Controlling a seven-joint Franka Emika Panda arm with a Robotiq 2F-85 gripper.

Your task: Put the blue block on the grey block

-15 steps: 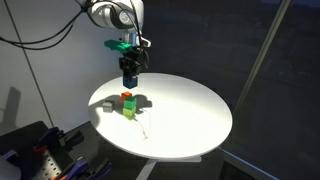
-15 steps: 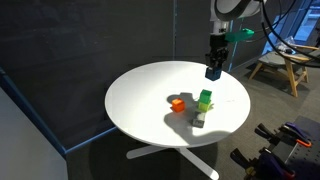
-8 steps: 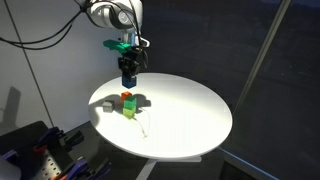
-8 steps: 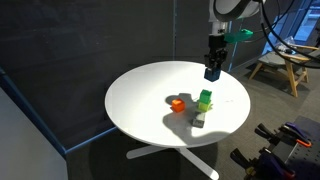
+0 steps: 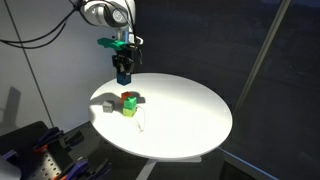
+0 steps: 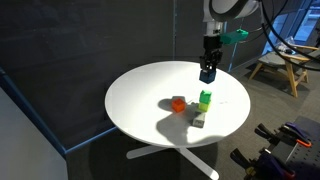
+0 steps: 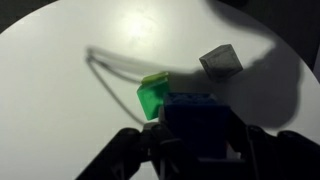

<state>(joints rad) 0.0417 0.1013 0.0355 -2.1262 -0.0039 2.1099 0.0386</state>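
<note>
Round white table point(image 5: 190, 120), dark wall point(image 6: 80, 50) behind. I've got the claw point(image 6: 207, 72) pinching the blue block point(image 7: 200, 115) aloft; green cube point(image 6: 205, 98), orange cube point(image 6: 178, 103) and grey block point(image 6: 199, 120) sit below it.

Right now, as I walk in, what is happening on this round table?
The robot arm's claw holds the blue block in the air above the white table. The grey block sits on the table with nothing on it, so the stacking is not yet done. A green cube and an orange cube stand close by. In the wrist view, the grey block lies a little beyond the held blue one, not directly under it.
</note>
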